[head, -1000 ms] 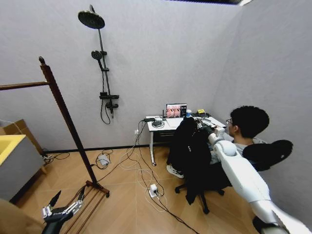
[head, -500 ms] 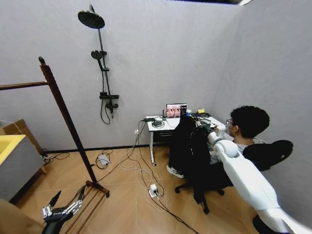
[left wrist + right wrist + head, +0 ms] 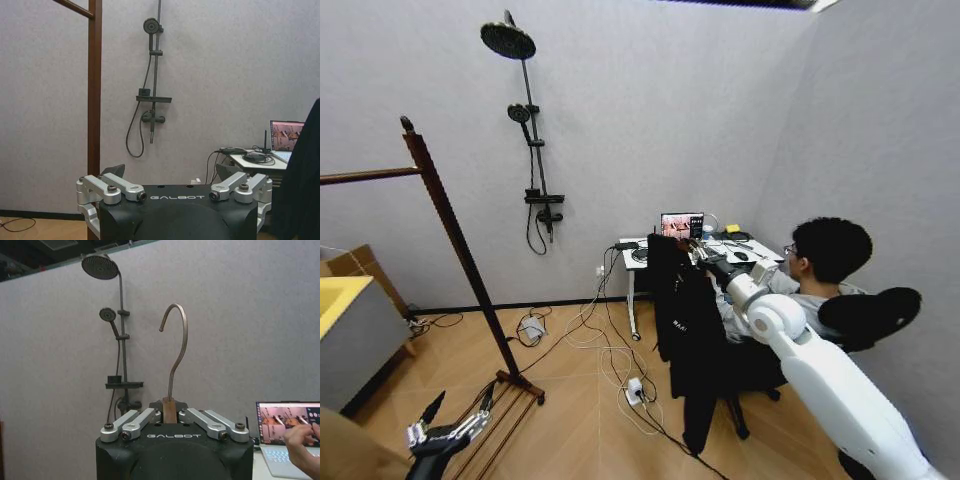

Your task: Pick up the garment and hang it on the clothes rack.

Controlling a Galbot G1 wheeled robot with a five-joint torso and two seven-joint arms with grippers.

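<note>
From the head view, the right gripper [image 3: 703,262] holds the garment [image 3: 682,330] up in front of the desk's [image 3: 632,258] near edge, its hem hanging clear of the floor and well apart from the clothes rack [image 3: 445,215]. The left gripper [image 3: 450,432] waits at about laptop height. In the left wrist view, its fingers [image 3: 121,187] stand spread. In the right wrist view, the fingers [image 3: 141,421] pinch the hanger [image 3: 173,357], hook upright. A swing toward the rack could snag floor cables.
</note>
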